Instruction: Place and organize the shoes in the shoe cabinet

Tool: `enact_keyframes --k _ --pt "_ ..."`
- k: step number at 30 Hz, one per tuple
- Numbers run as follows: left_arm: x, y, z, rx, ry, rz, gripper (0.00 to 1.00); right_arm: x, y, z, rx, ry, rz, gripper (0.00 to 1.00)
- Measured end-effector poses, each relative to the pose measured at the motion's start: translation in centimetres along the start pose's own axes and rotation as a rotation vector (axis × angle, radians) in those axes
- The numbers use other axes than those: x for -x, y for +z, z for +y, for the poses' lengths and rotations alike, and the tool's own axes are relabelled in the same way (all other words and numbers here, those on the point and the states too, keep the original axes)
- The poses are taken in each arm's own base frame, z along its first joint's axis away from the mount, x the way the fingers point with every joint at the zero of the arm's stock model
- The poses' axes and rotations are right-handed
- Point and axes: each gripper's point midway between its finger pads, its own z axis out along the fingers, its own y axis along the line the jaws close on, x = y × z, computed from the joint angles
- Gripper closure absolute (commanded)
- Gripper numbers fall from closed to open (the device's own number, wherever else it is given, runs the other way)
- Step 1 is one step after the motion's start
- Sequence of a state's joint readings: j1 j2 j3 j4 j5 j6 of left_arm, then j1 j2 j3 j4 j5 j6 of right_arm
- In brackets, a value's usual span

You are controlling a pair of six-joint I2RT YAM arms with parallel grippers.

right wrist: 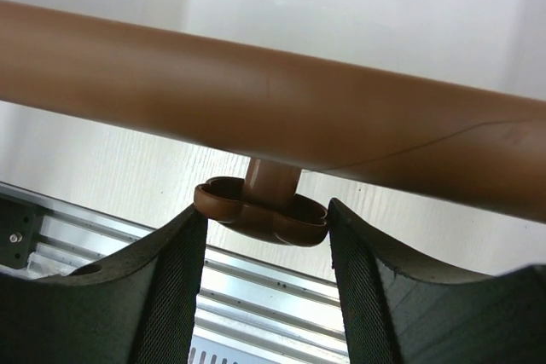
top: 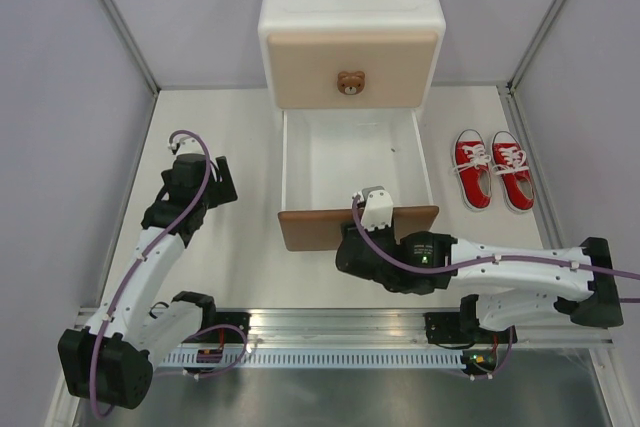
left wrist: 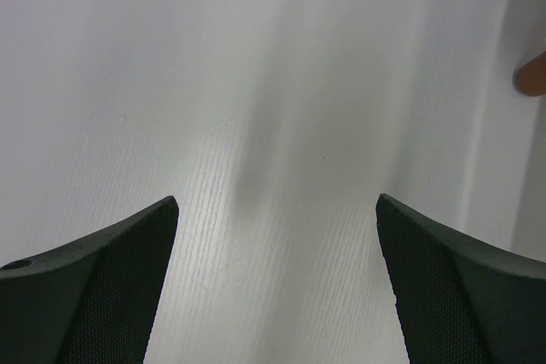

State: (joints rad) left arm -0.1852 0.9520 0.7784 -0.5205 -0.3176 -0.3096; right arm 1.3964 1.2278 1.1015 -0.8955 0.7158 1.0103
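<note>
Top external view gives us the shoe cabinet (top: 350, 7) at the upper middle of the frame. Its beige upper front (top: 400, 67) is closed and its lower drawer (top: 296, 162) stands open toward the bottom of the frame, with the brown front (top: 320, 229) near frame centre. The red shoes (top: 494, 169) lie side by side on the table (top: 240, 117), just right of the open drawer. We see the right gripper (top: 375, 212) at the brown front. In the right wrist view its fingers (right wrist: 171, 279) sit against both sides of the drawer knob (right wrist: 260, 210), gripping it. The left gripper (top: 212, 183) is at the left of the frame, well apart from the cabinet. In the left wrist view its jaws stand wide over the table, holding nothing.
</note>
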Motion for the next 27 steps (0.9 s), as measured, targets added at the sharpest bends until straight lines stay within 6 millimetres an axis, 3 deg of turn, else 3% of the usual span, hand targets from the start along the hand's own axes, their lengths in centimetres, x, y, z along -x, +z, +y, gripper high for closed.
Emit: enact_keyframes --k 3,6,15,22,24,27 --pt "0.0 0.0 0.0 0.000 -0.001 -0.002 0.01 -0.1 -0.4 0.0 0.008 0.010 0.003 0.23" --pt "0.0 0.0 0.0 0.000 -0.001 -0.002 0.01 0.2 -1.2 0.1 0.032 0.023 -0.003 0.15" --pt "0.1 0.0 0.1 0.003 0.000 -0.003 0.01 3.2 -3.7 2.3 0.133 0.042 -0.025 0.13" --pt "0.1 0.0 0.1 0.003 0.000 -0.003 0.01 8.8 -7.4 3.5 0.209 0.047 -0.117 0.07" --pt "0.0 0.0 0.1 0.003 0.000 -0.003 0.01 10.8 -8.3 3.2 0.210 0.055 -0.154 0.09" --pt "0.0 0.0 0.1 0.003 0.000 -0.003 0.02 13.8 -7.7 1.2 0.153 0.080 -0.197 0.10"
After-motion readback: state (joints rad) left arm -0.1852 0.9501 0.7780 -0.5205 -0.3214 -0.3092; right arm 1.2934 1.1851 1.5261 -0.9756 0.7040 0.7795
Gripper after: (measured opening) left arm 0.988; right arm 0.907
